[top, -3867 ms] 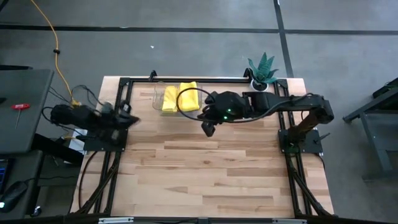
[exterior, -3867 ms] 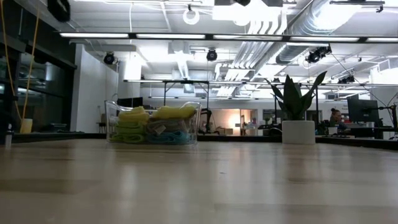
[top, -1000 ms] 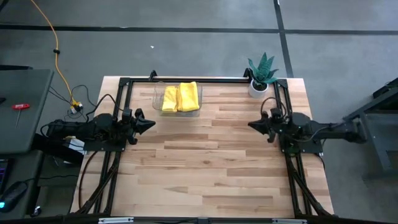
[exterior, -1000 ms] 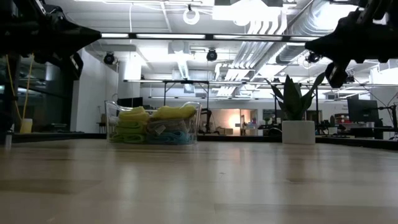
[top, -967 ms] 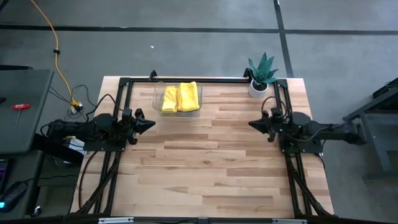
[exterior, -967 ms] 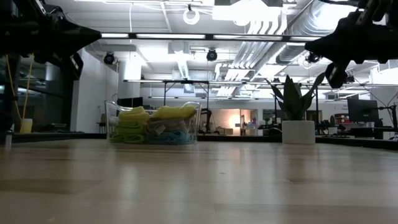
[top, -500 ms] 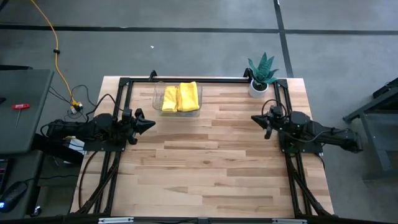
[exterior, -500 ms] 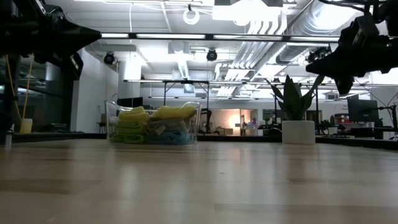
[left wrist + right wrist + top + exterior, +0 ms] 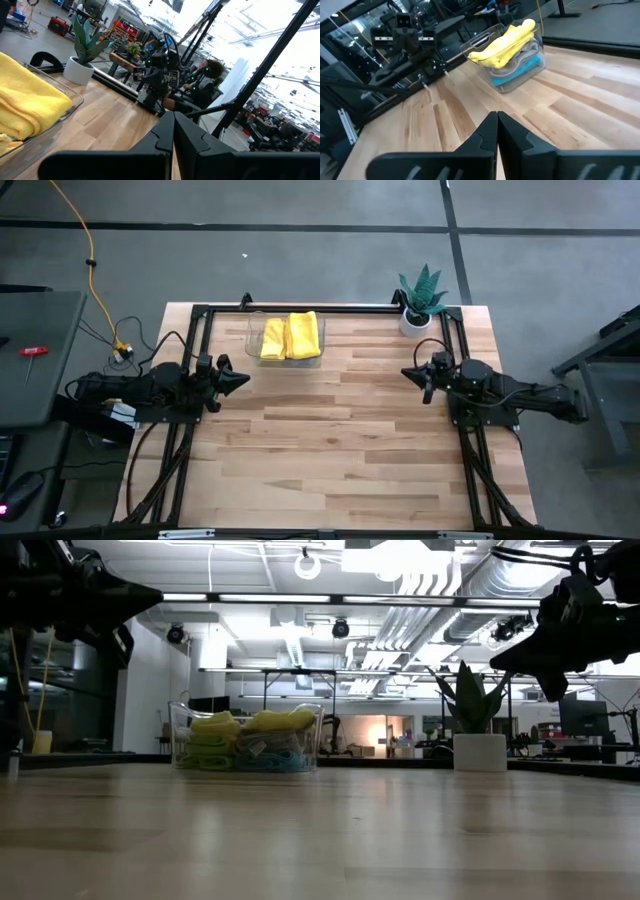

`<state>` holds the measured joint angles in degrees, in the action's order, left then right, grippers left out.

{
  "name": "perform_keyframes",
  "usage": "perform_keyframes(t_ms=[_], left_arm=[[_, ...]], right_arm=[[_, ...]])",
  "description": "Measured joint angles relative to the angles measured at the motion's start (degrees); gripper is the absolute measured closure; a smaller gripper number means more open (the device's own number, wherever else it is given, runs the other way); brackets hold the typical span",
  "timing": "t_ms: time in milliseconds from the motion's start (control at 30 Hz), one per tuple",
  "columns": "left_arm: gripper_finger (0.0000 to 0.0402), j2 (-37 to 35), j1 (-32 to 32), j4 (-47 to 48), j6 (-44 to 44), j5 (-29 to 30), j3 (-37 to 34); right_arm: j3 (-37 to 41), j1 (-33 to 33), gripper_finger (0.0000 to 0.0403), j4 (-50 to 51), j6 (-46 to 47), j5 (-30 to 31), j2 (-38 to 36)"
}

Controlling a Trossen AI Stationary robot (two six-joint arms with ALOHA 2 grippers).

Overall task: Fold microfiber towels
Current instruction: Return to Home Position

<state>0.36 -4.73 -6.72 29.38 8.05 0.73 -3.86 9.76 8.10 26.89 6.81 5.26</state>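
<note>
The microfiber towels lie folded and stacked in a clear tray (image 9: 254,340) at the table's far edge, left of the middle. Two yellow towels (image 9: 291,336) are on top. The low view shows lime green (image 9: 207,753), grey (image 9: 285,744) and teal (image 9: 262,764) layers under them. My left gripper (image 9: 246,379) is shut and hovers at the table's left edge, pointing toward the right. My right gripper (image 9: 405,373) is shut and hovers at the right edge, pointing toward the left. Both grippers are well clear of the tray.
A potted plant (image 9: 421,299) in a white pot stands at the far right corner. Black arm frames (image 9: 193,330) run along the table's left and right sides. Bare wood (image 9: 330,440) spreads across the middle and near part of the table.
My right gripper has sunk a good way and turned. It has moved away from the middle while its arm settles back at the right side. It stays shut. The towels have not moved.
</note>
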Motion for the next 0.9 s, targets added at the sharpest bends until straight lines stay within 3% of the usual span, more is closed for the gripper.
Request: perform_keyframes(t_ms=[900], left_arm=[[0.0401, -0.02, 0.00, 0.00, 0.00, 0.00, 0.00]], right_arm=[[0.00, 0.00, 0.0402, 0.02, 1.59, -0.02, 0.00]])
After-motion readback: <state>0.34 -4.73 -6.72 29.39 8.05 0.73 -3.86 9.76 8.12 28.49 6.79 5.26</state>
